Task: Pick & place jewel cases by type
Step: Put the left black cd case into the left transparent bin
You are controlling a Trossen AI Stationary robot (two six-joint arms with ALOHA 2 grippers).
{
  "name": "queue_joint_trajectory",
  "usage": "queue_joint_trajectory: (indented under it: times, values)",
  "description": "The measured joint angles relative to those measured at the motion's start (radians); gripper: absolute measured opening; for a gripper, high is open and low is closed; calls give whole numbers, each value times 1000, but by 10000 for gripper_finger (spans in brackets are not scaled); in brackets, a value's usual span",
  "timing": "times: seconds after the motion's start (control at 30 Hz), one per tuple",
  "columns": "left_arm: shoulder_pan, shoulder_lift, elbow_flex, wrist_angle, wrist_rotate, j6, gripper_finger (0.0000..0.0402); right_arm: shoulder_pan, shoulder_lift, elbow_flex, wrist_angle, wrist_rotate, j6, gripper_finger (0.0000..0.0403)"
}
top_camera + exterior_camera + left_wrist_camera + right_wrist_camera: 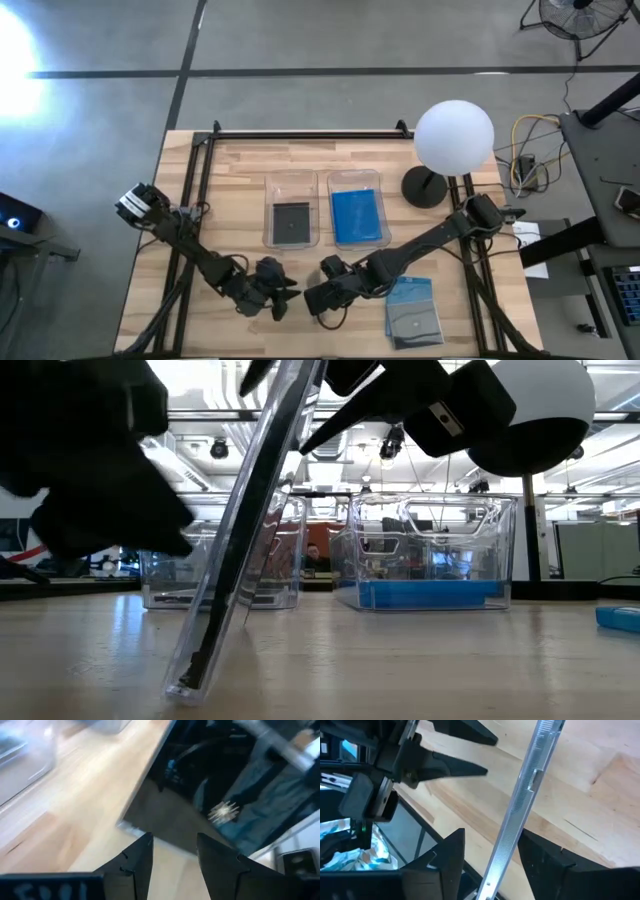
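Observation:
A jewel case with a clear lid and dark tray (240,530) stands steeply tilted near the table's near edge, its lower edge (190,682) on the wood. My right gripper (318,298) is open around its upper part. In the right wrist view (492,837) the case (530,775) runs edge-on between the fingers. My left gripper (285,300) hovers open just left of it, touching nothing (174,847). More cases, blue and grey (413,310), lie stacked to the right. My right gripper has one finger (540,860) against the upper part of the case's flat side (516,837). A gap shows between the other finger and the case. The fingers come from the table's right, slanting down. The case leans tilted, its lower edge on the table.
Two clear bins stand mid-table: the left one (272,200) holds a dark case (291,222), the right one (355,178) a blue case (357,215). A lamp with a white globe (453,135) stands far right. The table's near edge is close behind both grippers.

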Motion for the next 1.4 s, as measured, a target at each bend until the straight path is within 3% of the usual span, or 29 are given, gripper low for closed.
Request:
queue_joint_trajectory:
  times: [0.47,0.63,0.93,1.13,1.23,1.4]
  values:
    - [-56,3,-8,-67,-60,-112,133,-4,36,-12,30,-65,78,61]
    - [-92,-68,-17,-160,-126,-156,133,-4,21,-12,3,-66,81,29]
    - [-251,-319,-16,-480,-313,-300,133,-4,-46,-12,-4,-58,67,29]
    - [-383,-479,-16,-540,-549,-345,133,-24,-171,-9,-18,181,51,29]
    - [-419,-532,-16,-539,-639,-326,133,-90,-198,-8,-22,254,-11,29]
    - [-427,-592,-16,-539,-666,-310,133,-260,-169,-9,-2,188,-151,29]
